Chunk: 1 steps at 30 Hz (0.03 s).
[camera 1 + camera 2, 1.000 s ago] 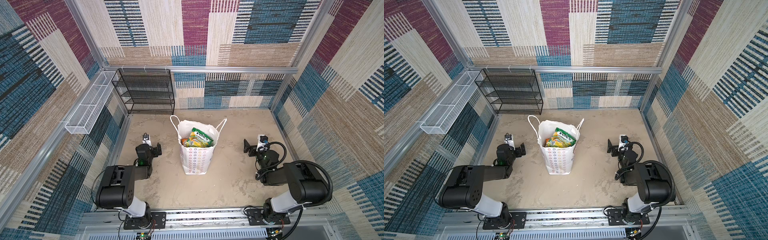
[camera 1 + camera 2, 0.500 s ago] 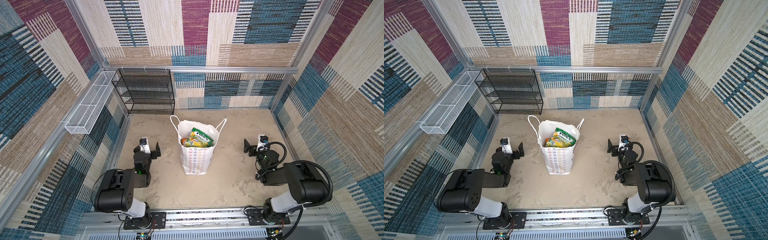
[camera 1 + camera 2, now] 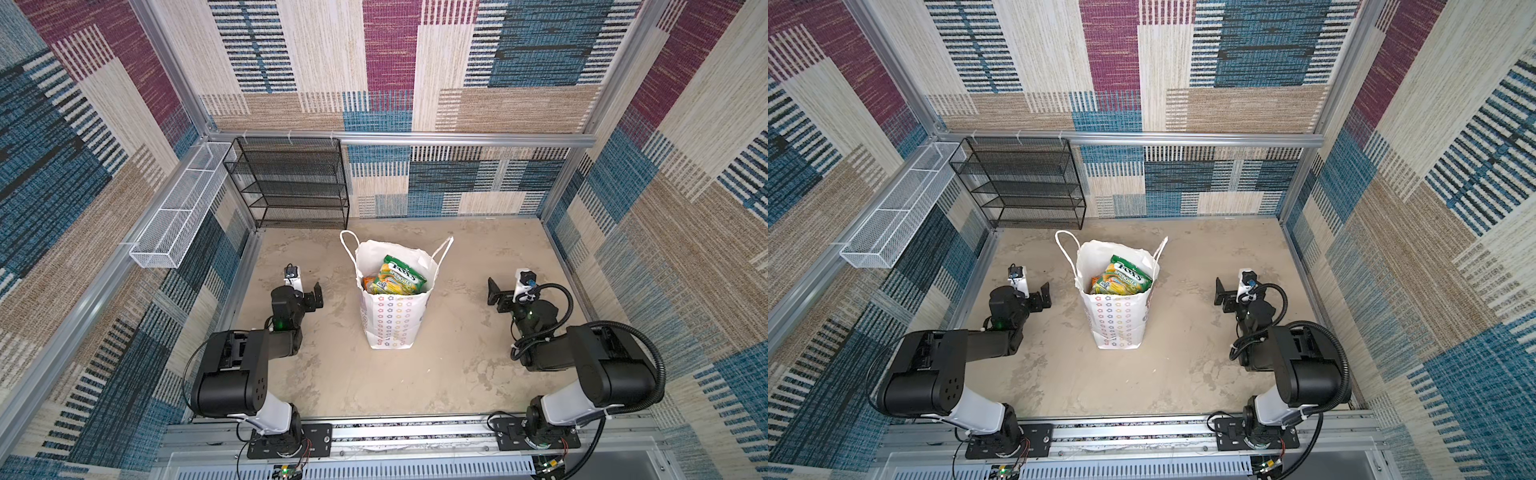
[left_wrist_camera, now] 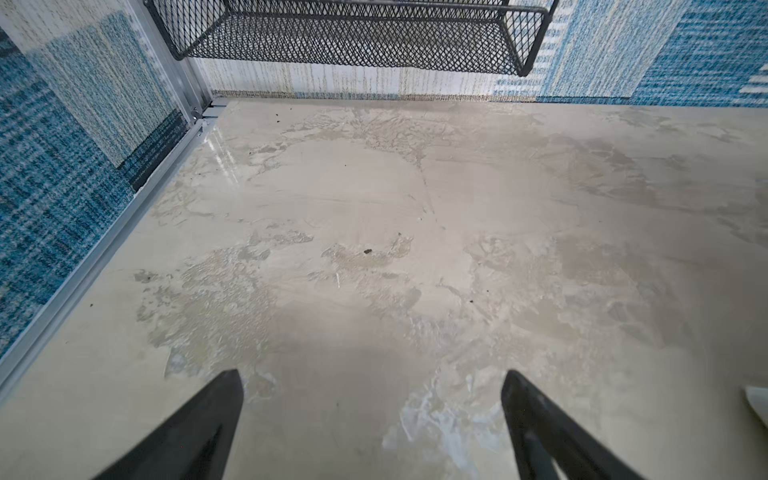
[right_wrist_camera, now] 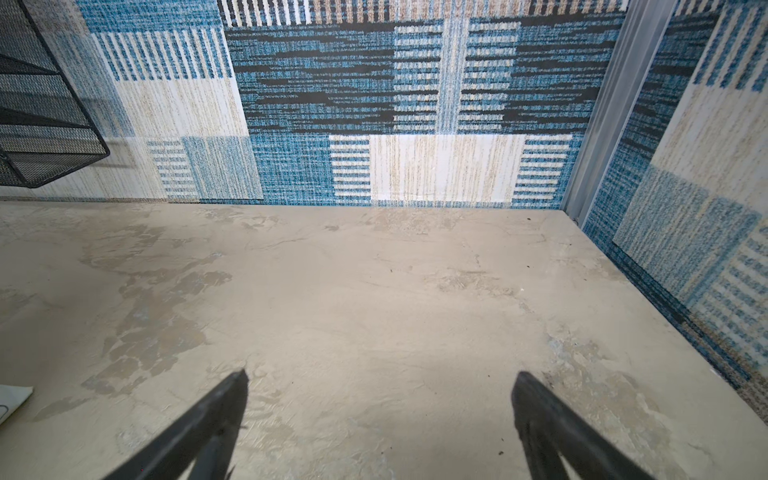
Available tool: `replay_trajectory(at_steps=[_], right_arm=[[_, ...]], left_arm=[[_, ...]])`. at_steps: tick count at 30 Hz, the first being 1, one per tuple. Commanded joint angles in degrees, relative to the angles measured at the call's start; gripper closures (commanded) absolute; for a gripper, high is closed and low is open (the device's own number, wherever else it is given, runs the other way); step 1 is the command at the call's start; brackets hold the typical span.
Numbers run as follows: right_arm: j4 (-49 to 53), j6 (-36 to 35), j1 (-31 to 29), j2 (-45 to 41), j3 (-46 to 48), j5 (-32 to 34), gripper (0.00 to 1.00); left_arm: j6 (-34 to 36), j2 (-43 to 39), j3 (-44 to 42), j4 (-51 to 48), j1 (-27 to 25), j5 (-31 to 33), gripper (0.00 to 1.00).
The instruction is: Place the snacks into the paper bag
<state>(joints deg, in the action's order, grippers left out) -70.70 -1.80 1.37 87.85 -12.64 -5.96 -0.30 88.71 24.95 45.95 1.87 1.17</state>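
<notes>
The snacks (image 3: 395, 279) fill the upright paper bag (image 3: 392, 328), which stands mid-counter (image 3: 457, 357). Well apart on either side, the arms are folded low, with the left claw (image 4: 372, 382) and right claw (image 5: 380, 382) spread wide and empty. A black mesh rack (image 3: 291, 187) stands against the patchwork back wall.

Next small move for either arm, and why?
Probably park both arms: glossy green and orange candy packets sit inside the tall white paper bag, none shows on the beige tabletop, and left gripper and right gripper are open, empty.
</notes>
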Motion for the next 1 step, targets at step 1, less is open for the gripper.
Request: replay_trajectory(at_steps=[1], right_arm=[[-1.26,-0.25,0.05,-0.14,-0.10,0.20,0.00]], left_arm=[[0.19,-0.22,-0.32,1.07,0.06,-0.41,0.00]])
